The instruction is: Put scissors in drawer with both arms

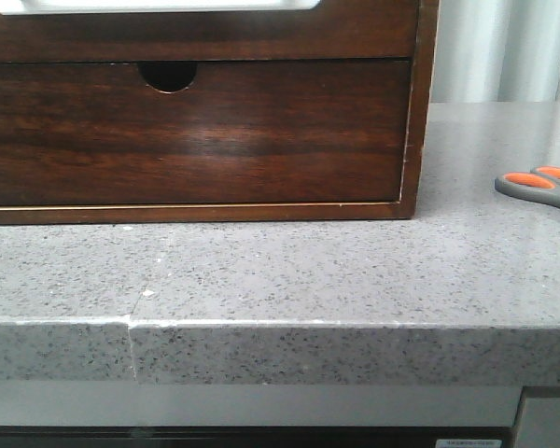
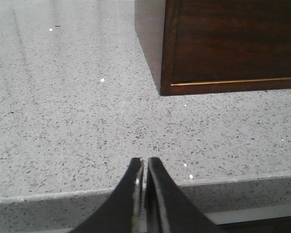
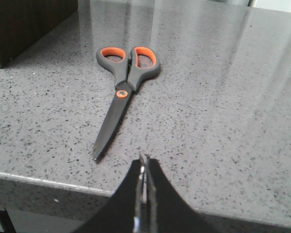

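Observation:
The scissors (image 3: 123, 87), grey handles with orange-lined loops, lie flat on the speckled grey counter, blades shut and pointing toward the front edge. In the front view only their handles (image 1: 541, 187) show, at the far right. The drawer (image 1: 196, 35) is the taller lower front of the wooden box, with a half-round notch in its top edge. My right gripper (image 3: 145, 160) is shut and empty, over the counter's front edge just short of the blade tip. My left gripper (image 2: 144, 161) is shut and empty, in front of the box's left corner.
The dark wooden box (image 2: 233, 43) stands on the counter; its taller lower front has a half-round notch (image 1: 168, 75). A corner of the box (image 3: 24, 24) shows in the right wrist view. The counter's front edge (image 1: 280, 325) runs right under both grippers.

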Robot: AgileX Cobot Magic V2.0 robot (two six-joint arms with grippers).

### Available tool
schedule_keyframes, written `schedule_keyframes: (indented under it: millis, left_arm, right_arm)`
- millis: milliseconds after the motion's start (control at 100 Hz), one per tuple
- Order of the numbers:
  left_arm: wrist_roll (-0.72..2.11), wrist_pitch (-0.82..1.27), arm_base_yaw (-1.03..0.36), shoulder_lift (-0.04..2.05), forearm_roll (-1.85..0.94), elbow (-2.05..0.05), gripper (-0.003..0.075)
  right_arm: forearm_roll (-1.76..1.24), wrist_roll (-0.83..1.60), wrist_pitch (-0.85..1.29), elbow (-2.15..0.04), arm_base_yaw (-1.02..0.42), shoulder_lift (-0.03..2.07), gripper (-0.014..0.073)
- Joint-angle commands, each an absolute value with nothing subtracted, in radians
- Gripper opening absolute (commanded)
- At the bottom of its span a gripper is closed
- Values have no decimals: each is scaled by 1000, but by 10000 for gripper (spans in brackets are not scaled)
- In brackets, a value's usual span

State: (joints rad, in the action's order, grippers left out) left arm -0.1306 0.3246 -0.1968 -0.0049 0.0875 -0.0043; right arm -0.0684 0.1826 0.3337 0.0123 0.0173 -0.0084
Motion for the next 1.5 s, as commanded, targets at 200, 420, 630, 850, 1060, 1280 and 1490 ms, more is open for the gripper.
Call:
schedule_keyframes:
  millis: [200,420,630,850,1060,1280,1490]
  left_arm:
    - [-140,270,-194,-35,90,15,-20]
    - [-140,270,-194,-35,90,15,-20]
    - [-140,270,-194,-35,90,15,-20]
    - [-140,195,-194,-35,62,15,-20]
    - [-140,-25,-194,-35,-617,15,-20]
    - [-138,5,-199,-35,-970,2,-20]
    - [-92,183,-210,25,-853,-123,-20]
  right_arm:
    - [-57,179,313,43,25,-36,-45]
    - [-57,179,313,43,25,-36,-45]
    - [-57,179,313,43,25,-36,-45]
    - [-103,179,119,43,25,-36,-45]
    - [-563,179,-60,43,25,-36,-45]
    - [-773,179,-32,19,25,-36,-45]
    - [-724,298,207,-136,25,-17,-45]
